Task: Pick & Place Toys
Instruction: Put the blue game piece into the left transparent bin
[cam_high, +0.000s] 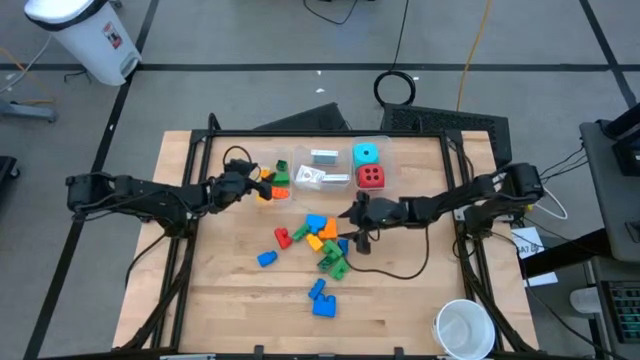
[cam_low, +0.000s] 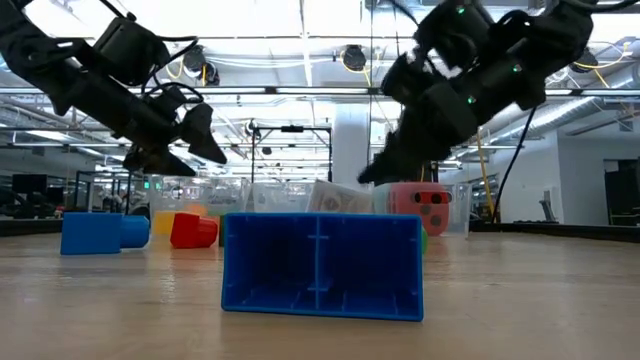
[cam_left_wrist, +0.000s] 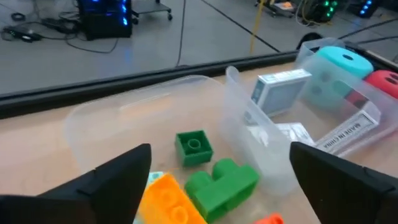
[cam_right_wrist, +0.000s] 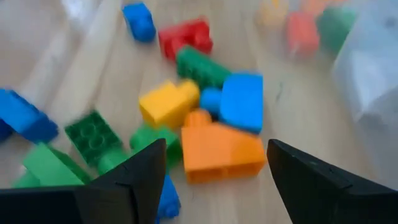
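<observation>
- Left gripper: hovers above the clear bin at about 11 o'clock from the table centre; jaws apart, holding nothing; green bricks and an orange brick lie in the bin beneath it.
- Right gripper: poised over the loose brick pile near the table centre; jaws apart and empty; an orange brick lies between the fingertips in the right wrist view.
- Sorted so far: a few bricks in the left bin; white cards in the middle bin at 12 o'clock; cyan die and red die in the bin at 1 o'clock.
- Remaining: the pile; a blue brick at 8-9 o'clock from it; blue bricks at 6 o'clock.
- Judgement: roughly one third complete; most bricks not yet placed.
- White cup: at 4 o'clock; not involved.
</observation>
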